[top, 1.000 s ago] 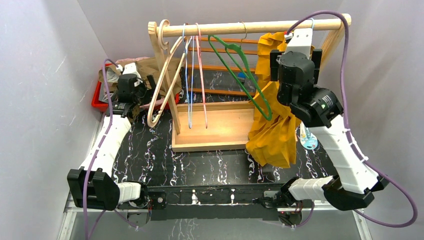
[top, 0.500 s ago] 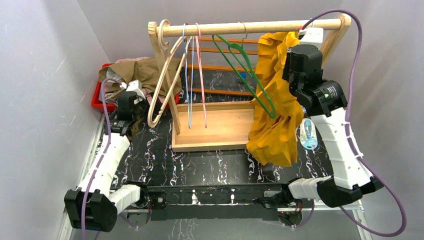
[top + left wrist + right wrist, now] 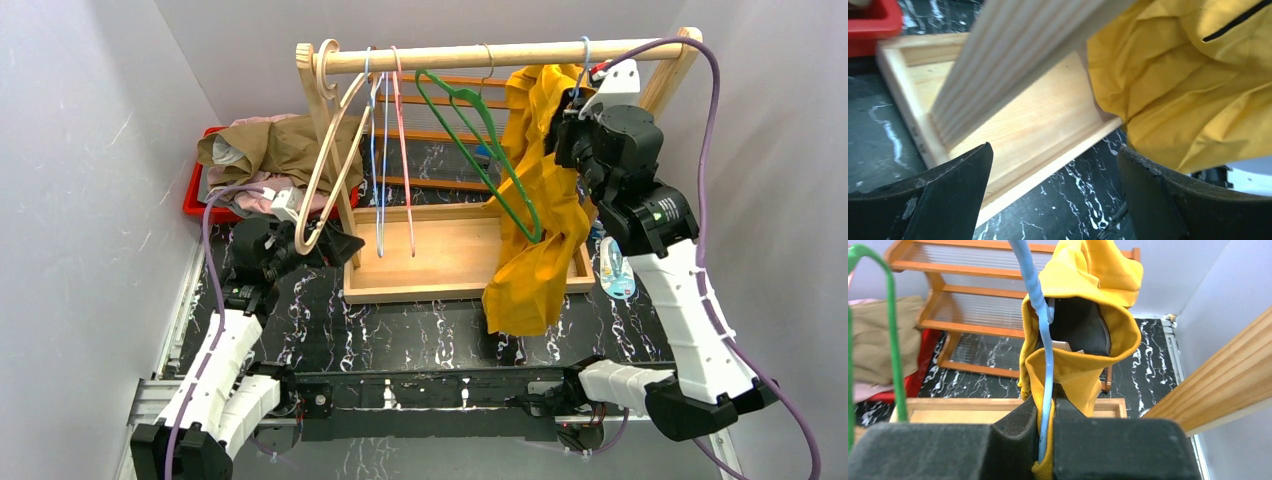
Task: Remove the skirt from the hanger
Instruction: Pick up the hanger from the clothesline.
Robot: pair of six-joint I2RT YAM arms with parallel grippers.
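While the right tool point(image 3: 1045, 420) clamps the blue hanger point(image 3: 1040, 315) and yellow skirt point(image 3: 1083, 270) together, likely to steady them, the left tool point(image 3: 1053, 192) stands spread, empty.

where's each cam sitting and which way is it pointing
Top external: above and behind, looking down on the wooden clothes rack and hanging yellow skirt; left arm and right arm show.
Left wrist: low over the black marbled table, facing the rack's base and the skirt; open left gripper frames it.
Right wrist: high by the rail, facing the skirt's waistband; right gripper shut on the thin blue hanger.
All three share the skirt.
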